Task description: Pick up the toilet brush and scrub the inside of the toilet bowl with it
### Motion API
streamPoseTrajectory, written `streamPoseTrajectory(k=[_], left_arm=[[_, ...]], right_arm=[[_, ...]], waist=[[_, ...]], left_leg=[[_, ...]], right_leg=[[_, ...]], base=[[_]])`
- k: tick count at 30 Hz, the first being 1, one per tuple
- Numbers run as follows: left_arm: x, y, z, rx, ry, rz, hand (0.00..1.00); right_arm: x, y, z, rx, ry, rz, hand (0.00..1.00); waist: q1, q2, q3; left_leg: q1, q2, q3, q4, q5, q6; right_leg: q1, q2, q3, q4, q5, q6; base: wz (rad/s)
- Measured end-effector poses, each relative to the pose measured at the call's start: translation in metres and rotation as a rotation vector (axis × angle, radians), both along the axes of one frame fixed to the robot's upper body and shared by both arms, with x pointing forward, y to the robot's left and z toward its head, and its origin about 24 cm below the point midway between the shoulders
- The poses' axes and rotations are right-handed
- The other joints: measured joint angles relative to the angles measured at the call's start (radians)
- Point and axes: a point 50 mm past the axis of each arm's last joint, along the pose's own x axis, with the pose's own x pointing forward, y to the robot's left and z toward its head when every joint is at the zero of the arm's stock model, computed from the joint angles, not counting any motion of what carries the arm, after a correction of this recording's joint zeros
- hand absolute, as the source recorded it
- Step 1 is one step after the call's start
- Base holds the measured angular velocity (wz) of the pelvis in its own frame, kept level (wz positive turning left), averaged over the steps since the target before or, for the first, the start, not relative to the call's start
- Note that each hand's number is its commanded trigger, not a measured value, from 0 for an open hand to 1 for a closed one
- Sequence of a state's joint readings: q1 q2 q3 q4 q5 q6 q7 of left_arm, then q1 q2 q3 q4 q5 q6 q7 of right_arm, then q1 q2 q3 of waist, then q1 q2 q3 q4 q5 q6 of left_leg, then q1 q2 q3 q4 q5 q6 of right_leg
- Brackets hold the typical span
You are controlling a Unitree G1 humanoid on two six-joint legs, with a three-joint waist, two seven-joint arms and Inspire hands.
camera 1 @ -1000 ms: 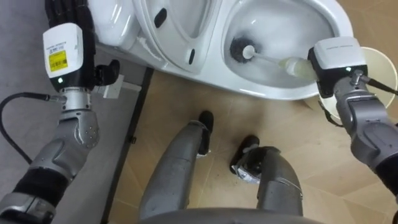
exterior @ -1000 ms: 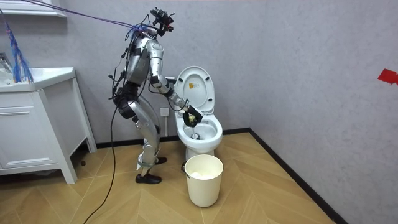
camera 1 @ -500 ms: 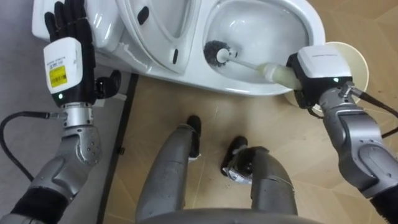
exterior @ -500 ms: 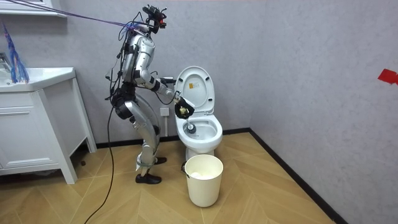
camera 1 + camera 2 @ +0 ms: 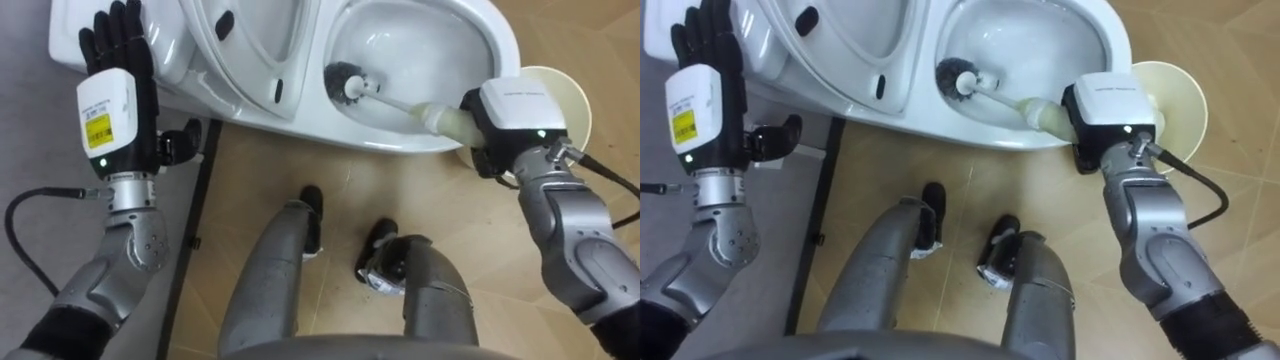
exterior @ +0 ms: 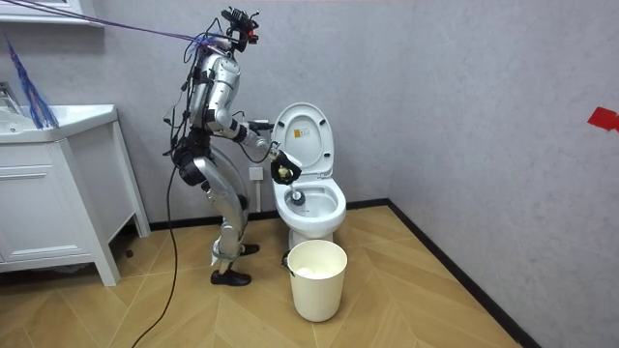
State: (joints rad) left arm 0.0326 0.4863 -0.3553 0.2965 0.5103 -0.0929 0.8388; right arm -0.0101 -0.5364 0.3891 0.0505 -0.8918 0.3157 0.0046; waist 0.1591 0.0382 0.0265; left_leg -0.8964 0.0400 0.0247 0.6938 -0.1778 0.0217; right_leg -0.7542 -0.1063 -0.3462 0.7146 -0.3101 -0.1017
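Left eye view: right hand grips brush

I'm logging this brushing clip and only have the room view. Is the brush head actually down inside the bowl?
Observer: Yes. In the left eye view, the toilet brush has its dark head low in the toilet bowl, at the end nearest the raised seat.
Reviewer: Which hand has it?
Observer: The right hand, curled round the pale handle at the bowl's near rim.
Reviewer: And the other hand?
Observer: The left hand is held up with straight fingers, holding nothing, seen against the white cistern.
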Motion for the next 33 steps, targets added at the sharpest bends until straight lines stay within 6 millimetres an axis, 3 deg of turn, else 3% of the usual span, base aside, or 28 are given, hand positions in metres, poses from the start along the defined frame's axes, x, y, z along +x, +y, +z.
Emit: streamPoseTrajectory(k=[5, 8, 11, 15, 20, 22, 28, 33], left_arm=[[0.007, -0.001, 0.002, 0.011, 0.009, -0.015, 0.00], [0.011, 0.000, 0.003, 0.040, 0.003, -0.023, 0.00], [0.015, -0.002, 0.007, 0.055, -0.014, -0.034, 0.00], [0.027, -0.004, 0.016, 0.066, -0.054, -0.046, 0.00], [0.033, -0.005, 0.020, 0.079, -0.056, -0.055, 0.00], [0.036, -0.004, 0.022, 0.084, -0.062, -0.054, 0.00], [0.040, -0.003, 0.024, 0.105, -0.071, -0.036, 0.00], [0.041, -0.002, 0.027, 0.108, -0.085, -0.023, 0.00]], right_arm=[[0.019, -0.019, -0.017, 0.015, 0.062, -0.062, 1.00], [0.031, -0.030, -0.023, 0.019, 0.076, -0.094, 1.00], [0.039, -0.038, -0.027, 0.059, 0.083, -0.132, 1.00], [0.053, -0.051, -0.024, 0.130, 0.082, -0.216, 1.00], [0.062, -0.061, -0.024, 0.248, 0.074, -0.336, 1.00], [0.062, -0.064, -0.024, 0.286, 0.076, -0.373, 1.00], [0.058, -0.066, -0.030, 0.480, 0.064, -0.490, 1.00], [0.054, -0.067, -0.037, 0.789, 0.060, -0.661, 1.00]], waist=[[0.003, -0.004, 0.0053], [0.007, -0.009, 0.0127], [0.014, -0.021, 0.0256], [0.037, -0.028, 0.0336], [0.043, -0.030, 0.0348], [0.038, -0.038, 0.0400], [0.029, -0.045, 0.0443], [0.014, -0.044, 0.0438]], left_leg=[[-0.001, -0.006, 0.001, 0.000, 0.003, -0.002], [-0.005, -0.015, -0.004, 0.000, 0.005, -0.006], [-0.007, -0.019, 0.001, -0.001, 0.007, -0.003], [-0.032, -0.019, -0.001, 0.018, 0.007, -0.002], [-0.035, -0.026, 0.000, 0.011, 0.009, 0.001], [-0.033, -0.038, 0.001, 0.012, 0.010, 0.003], [-0.038, -0.039, 0.003, 0.018, 0.011, 0.005], [-0.056, -0.037, 0.005, 0.039, 0.012, 0.006]], right_leg=[[-0.006, -0.014, -0.007, 0.023, -0.012, -0.005], [-0.014, -0.022, -0.008, 0.035, -0.017, -0.008], [-0.019, -0.033, -0.010, 0.049, -0.028, -0.008], [-0.039, -0.037, -0.013, 0.067, -0.034, -0.008], [-0.044, -0.051, -0.016, 0.075, -0.041, -0.003], [-0.047, -0.066, -0.015, 0.091, -0.052, -0.001], [-0.052, -0.069, -0.014, 0.094, -0.054, 0.001], [-0.069, -0.071, -0.012, 0.111, -0.056, 0.001]], base=[[0.08], [0.07], [0.10], [0.03], [0.08], [0.14], [0.02], [0.00]])
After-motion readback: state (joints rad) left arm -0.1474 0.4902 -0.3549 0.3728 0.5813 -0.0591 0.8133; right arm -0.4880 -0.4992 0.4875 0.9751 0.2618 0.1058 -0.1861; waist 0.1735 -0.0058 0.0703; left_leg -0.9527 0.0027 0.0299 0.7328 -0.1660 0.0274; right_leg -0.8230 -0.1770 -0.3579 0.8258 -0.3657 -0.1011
